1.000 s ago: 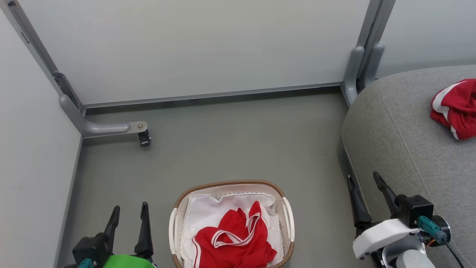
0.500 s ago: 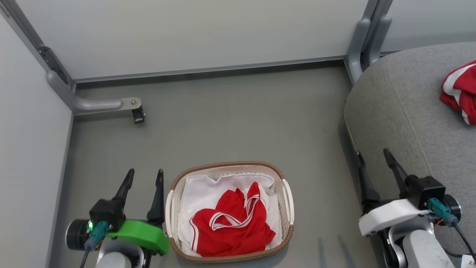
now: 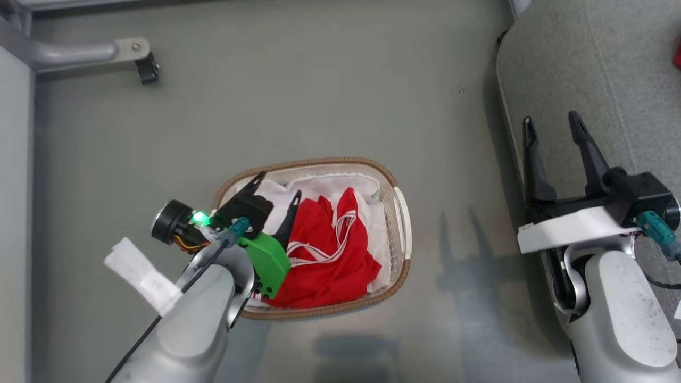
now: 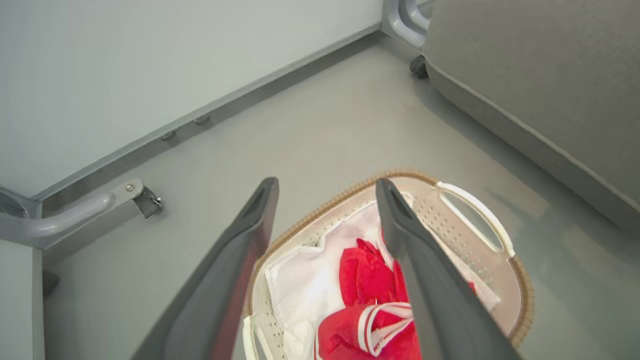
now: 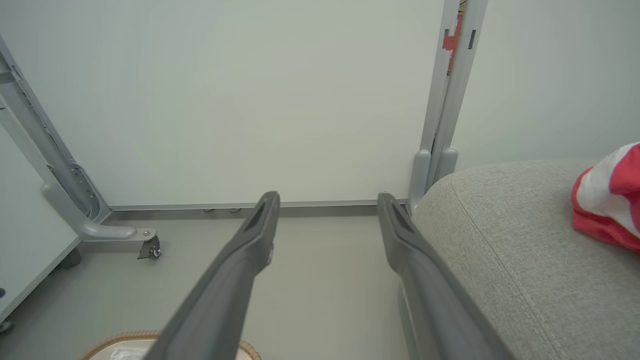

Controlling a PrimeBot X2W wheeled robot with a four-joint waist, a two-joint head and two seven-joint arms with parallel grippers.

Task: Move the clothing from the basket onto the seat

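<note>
1. one red garment point(image 5: 607, 200) lies on the seat point(image 5: 500, 250), done.
2. the other red garment point(image 3: 324, 255) sits in the basket point(image 3: 319, 160), not yet moved.
3. left gripper point(image 3: 279, 185) hangs over it, fingers apart, empty; right gripper point(image 3: 551, 118) apart too.

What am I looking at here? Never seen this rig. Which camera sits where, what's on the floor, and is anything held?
It is a wheeled robot with two arms, each ending in a two-fingered pincer. One picture comes from a camera on its head, looking down. The other two come from a camera on each wrist, looking along that arm's pincer. On the grey floor stands a small basket with a white liner and a red garment inside. The left pincer hangs open over the basket, holding nothing. The right pincer is open and empty beside the grey seat, where a second red garment lies.
</note>
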